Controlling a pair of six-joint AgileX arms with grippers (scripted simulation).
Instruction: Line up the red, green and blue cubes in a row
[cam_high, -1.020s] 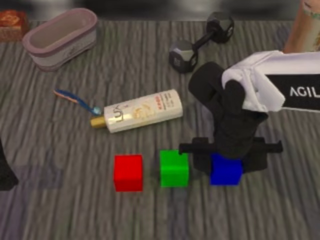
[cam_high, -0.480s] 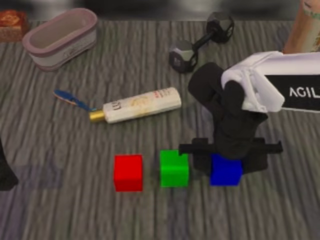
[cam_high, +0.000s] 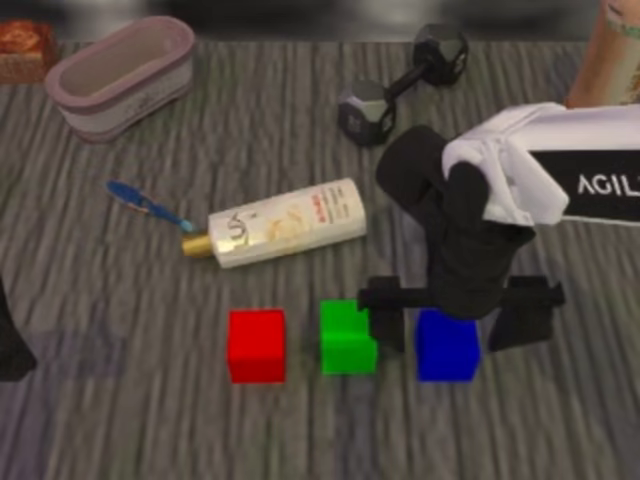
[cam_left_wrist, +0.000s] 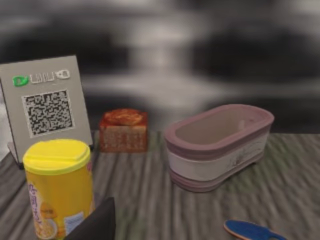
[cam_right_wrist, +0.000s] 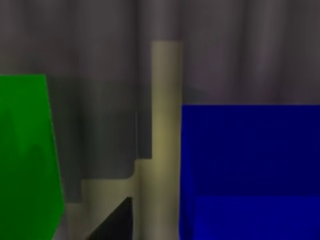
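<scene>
While seen from the top view, 3 cubes sitting in a row near the table's front: red cube (cam_high: 256, 345) leftmost, green cube (cam_high: 347, 337) in the middle, blue cube (cam_high: 446, 345) rightmost, all apart with gaps between. Right gripper (cam_high: 447, 318) hanging over the blue cube, fingers (cam_high: 388, 318) spread wide, 1 on each side of the cube and clear of it, so open and gripping nothing; left-side finger standing in the gap between green and blue. Left arm (cam_high: 10, 345) parked at the table's left edge, only a dark sliver visible; can't tell its finger state. Behind the row: lotion bottle (cam_high: 280, 222) lying on its side, blue toothbrush (cam_high: 148, 204) just beside its cap, dumbbell (cam_high: 402, 82) farther back, pink oval tub (cam_high: 120, 75) at back left. Left wrist view: same pink tub (cam_left_wrist: 217, 147), yellow-lidded can (cam_left_wrist: 59, 192), QR-code sign (cam_left_wrist: 45, 107), small red-brown box (cam_left_wrist: 123, 131), toothbrush tip (cam_left_wrist: 252, 231). Right wrist view: close-up of green cube (cam_right_wrist: 27, 160) and blue cube (cam_right_wrist: 250, 170) with bare table between, dark fingertip at the bottom of that gap.
</scene>
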